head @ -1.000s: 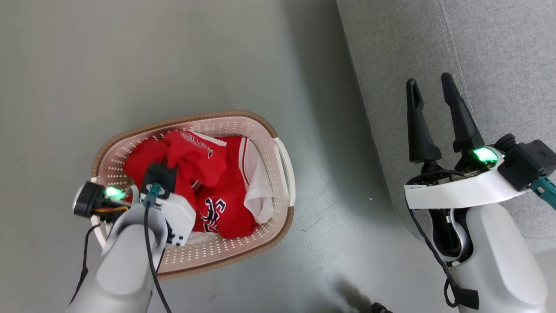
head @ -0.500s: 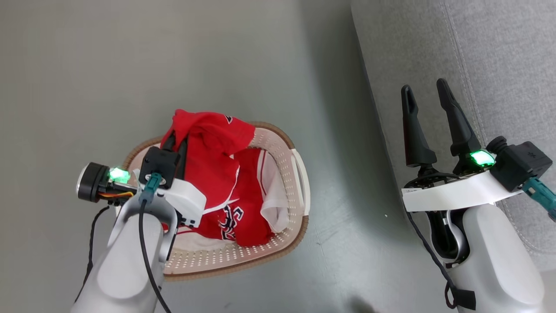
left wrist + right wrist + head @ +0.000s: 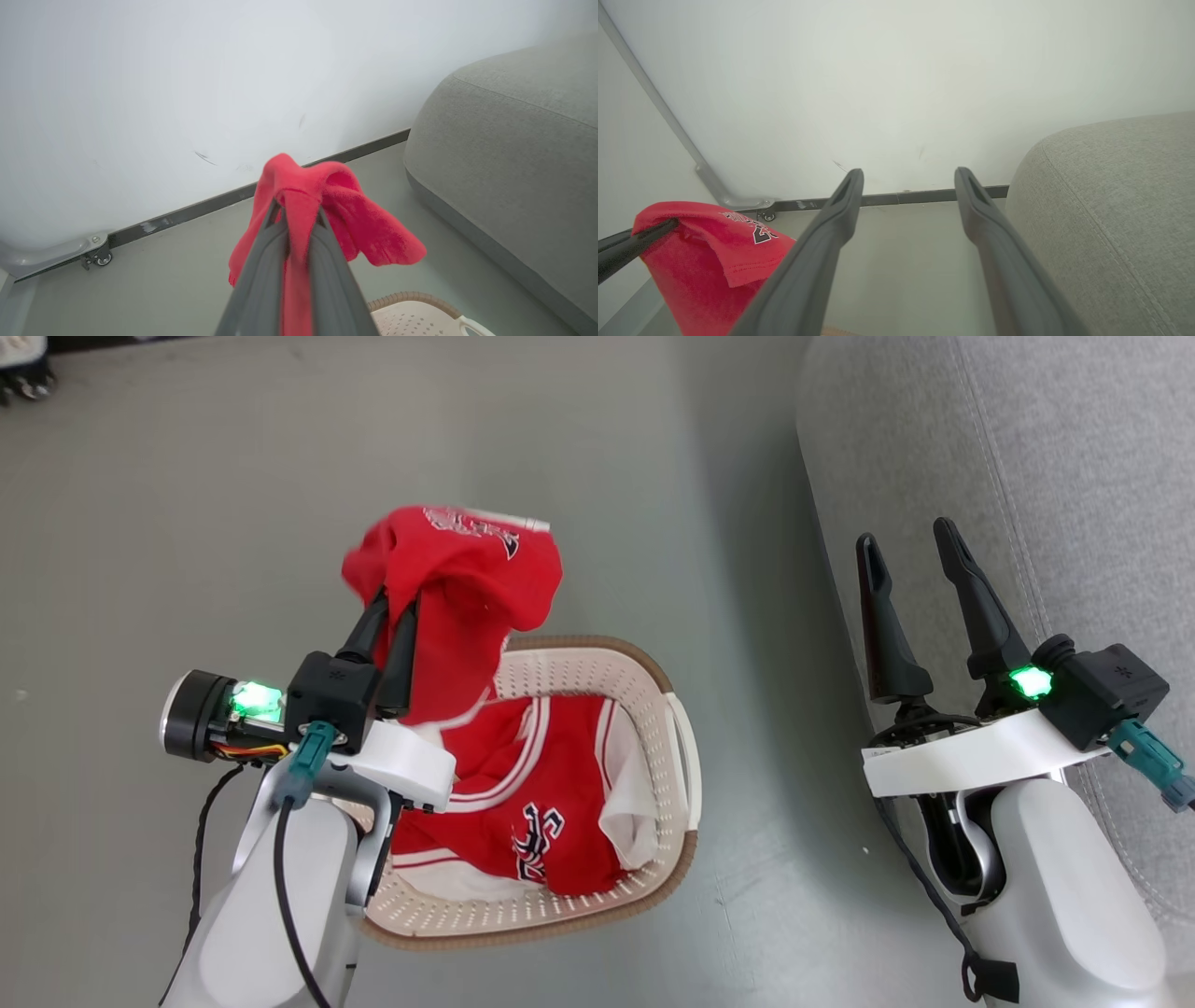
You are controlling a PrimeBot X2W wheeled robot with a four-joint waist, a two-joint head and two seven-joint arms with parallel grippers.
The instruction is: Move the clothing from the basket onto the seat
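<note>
My left gripper [image 3: 397, 611] is shut on a red garment [image 3: 467, 579], which hangs in the air above the far rim of the basket [image 3: 667, 709]. The fabric drapes over the closed fingertips in the left wrist view, where the garment [image 3: 336, 210] hides the tips of the gripper [image 3: 296, 210]. A red jersey [image 3: 532, 803] with white stripes and dark lettering lies inside the basket on the floor. My right gripper [image 3: 906, 537] is open and holds nothing, level with the edge of the grey seat [image 3: 1027, 448]. The right wrist view shows the gripper [image 3: 908, 175], the seat [image 3: 1111, 196] and the held garment [image 3: 705, 252].
Grey floor surrounds the basket. A white wall with a dark baseboard [image 3: 210, 205] stands ahead, with a small caster [image 3: 100, 256] at its foot. The seat's rounded side [image 3: 490, 140] lies to the right of the basket's rim [image 3: 420, 298].
My left gripper has risen out of the basket, lifting the red garment clear of the pile. The head camera has shifted as well. The right gripper stays open.
</note>
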